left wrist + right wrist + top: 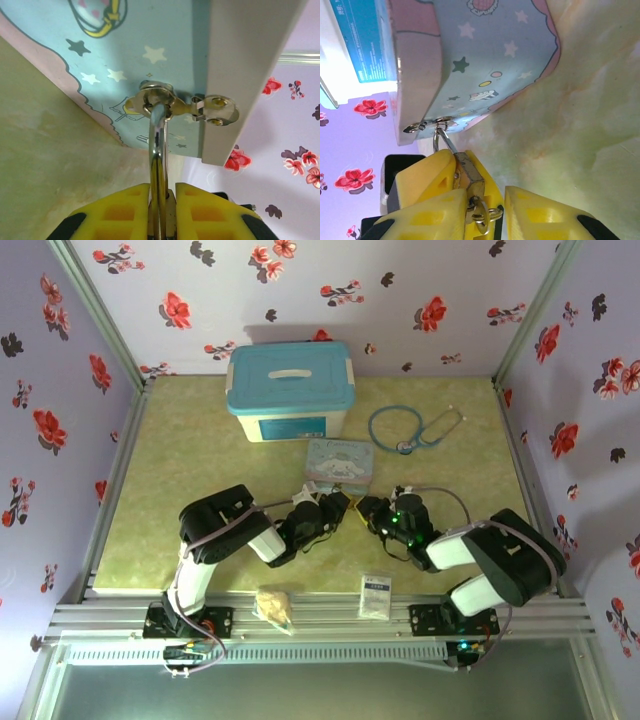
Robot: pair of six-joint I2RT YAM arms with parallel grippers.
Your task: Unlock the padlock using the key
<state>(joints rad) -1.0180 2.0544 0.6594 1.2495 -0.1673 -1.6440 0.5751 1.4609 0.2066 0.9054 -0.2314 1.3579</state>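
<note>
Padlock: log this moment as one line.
padlock: hooked through tin hasp | left jaws: shut on padlock | right jaws: apart around key | key: at padlock's base

Top external view: the camera sits high, above and behind, with the left arm's base (188, 623) and the right arm's base (452, 620) along the bottom edge. It looks down and forward over the whole green table (180, 460) to the flowered back wall (400, 280), so everything reads small.

Left wrist view: the camera is low and very close, looking out along the left gripper (162, 190) at the blue side of the pastel tin (150, 30).

Right wrist view: just as close along the right gripper (485, 200), but rolled, with table filling the right of frame and tin at upper left.

Both wrist views share the padlock (467, 175) and the tin's latch (165, 97), seen from opposite sides. The top view has that spot at centre frame.
</note>
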